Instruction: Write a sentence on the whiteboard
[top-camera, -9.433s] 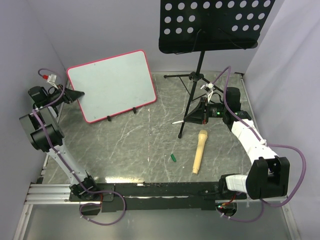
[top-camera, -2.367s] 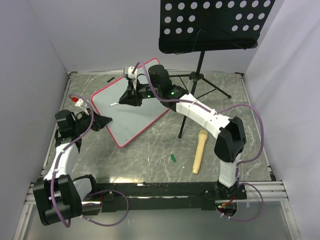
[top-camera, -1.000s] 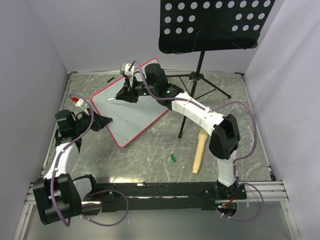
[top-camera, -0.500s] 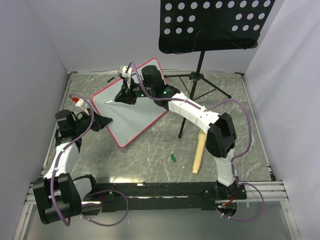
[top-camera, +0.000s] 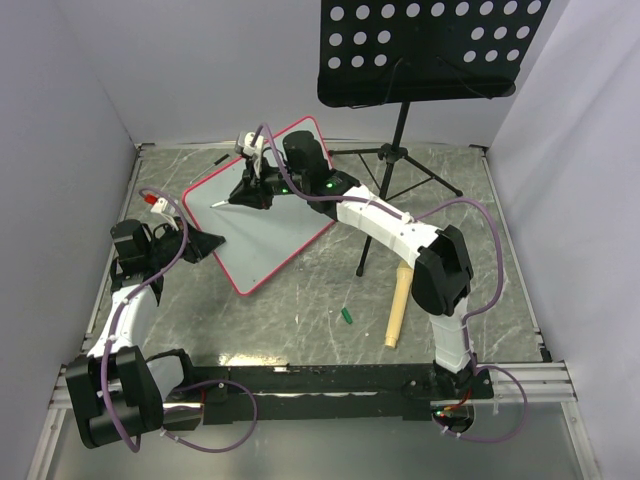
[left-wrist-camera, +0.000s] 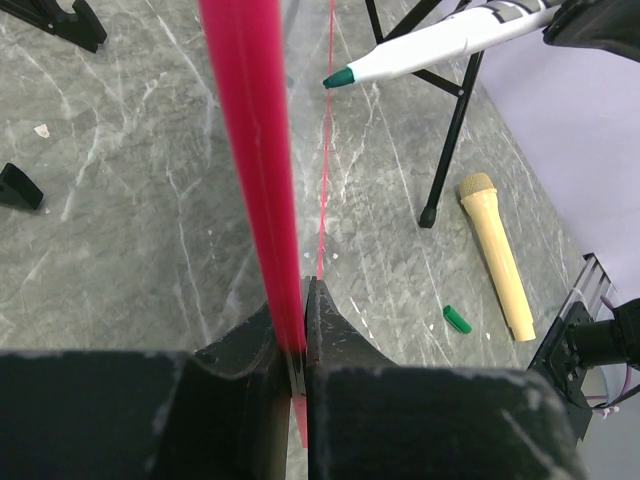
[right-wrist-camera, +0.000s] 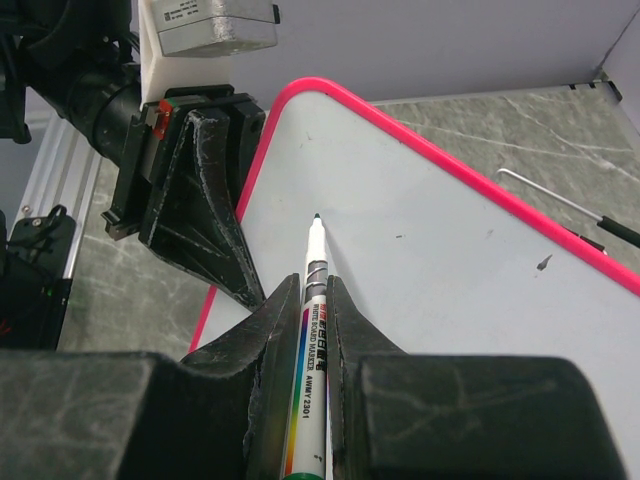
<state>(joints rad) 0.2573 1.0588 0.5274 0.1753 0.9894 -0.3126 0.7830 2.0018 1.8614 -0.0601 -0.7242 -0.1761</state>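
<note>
The whiteboard (top-camera: 275, 220), white with a pink-red frame, is tilted at the table's left middle. Its surface is blank; no sentence shows on it. My left gripper (top-camera: 205, 245) is shut on the board's left edge, and the left wrist view shows its jaws (left-wrist-camera: 303, 290) clamped on the red frame (left-wrist-camera: 250, 150). My right gripper (top-camera: 248, 193) is shut on a white marker (right-wrist-camera: 312, 300) with its green tip uncapped. The tip hovers at the board's upper left, close to the surface (right-wrist-camera: 450, 260). I cannot tell whether it touches. The marker also shows in the left wrist view (left-wrist-camera: 440, 45).
A black perforated music stand (top-camera: 420, 50) stands at the back, its tripod legs (top-camera: 385, 200) just right of the board. A wooden microphone (top-camera: 398, 305) and a green marker cap (top-camera: 346, 316) lie on the table right of centre. A thin metal key (right-wrist-camera: 560, 200) lies behind the board.
The board once stood at the back left; the left gripper now holds it lower, nearer centre. Over the last second the right gripper shifted the marker slightly left, then held still.
</note>
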